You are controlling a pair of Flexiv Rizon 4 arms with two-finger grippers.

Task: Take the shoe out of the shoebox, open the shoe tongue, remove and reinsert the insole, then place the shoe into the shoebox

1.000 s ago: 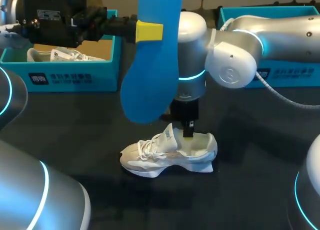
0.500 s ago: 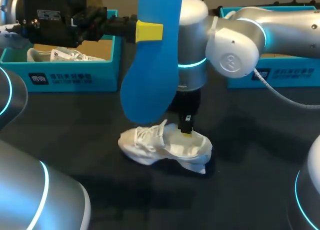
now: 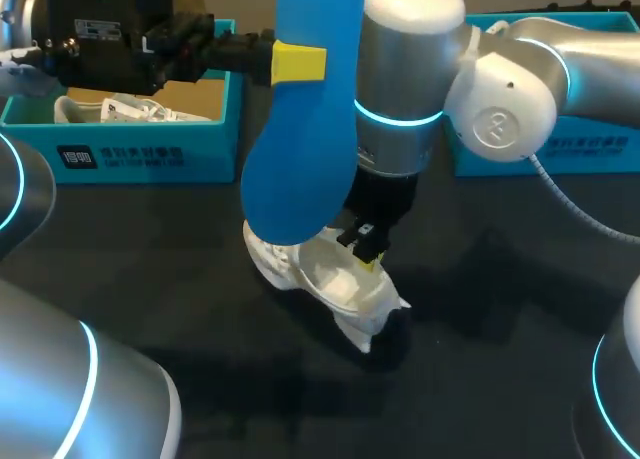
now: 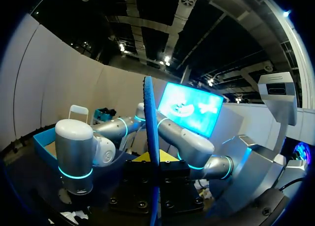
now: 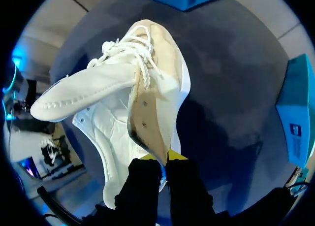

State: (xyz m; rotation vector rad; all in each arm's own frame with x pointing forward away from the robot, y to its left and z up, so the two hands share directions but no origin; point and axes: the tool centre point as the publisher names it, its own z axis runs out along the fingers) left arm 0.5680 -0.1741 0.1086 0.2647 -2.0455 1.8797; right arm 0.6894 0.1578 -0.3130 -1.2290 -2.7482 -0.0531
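The right gripper (image 5: 165, 163) was clamped on the side wall of the white shoe (image 3: 330, 279), which was tilted, well away from the edges of the desk (image 3: 480, 359). The left gripper (image 4: 153, 169) was closed on the blue insole (image 3: 300, 149) and held it upright.

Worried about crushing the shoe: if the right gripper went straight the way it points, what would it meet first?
The shoe: the right gripper is shut on its side wall, so it would drive into the shoe, then probably the table beneath; depth unclear.

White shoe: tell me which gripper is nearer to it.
Right. The right gripper is clamped on the side wall of the white shoe; the left gripper holds the blue insole upright, above it.
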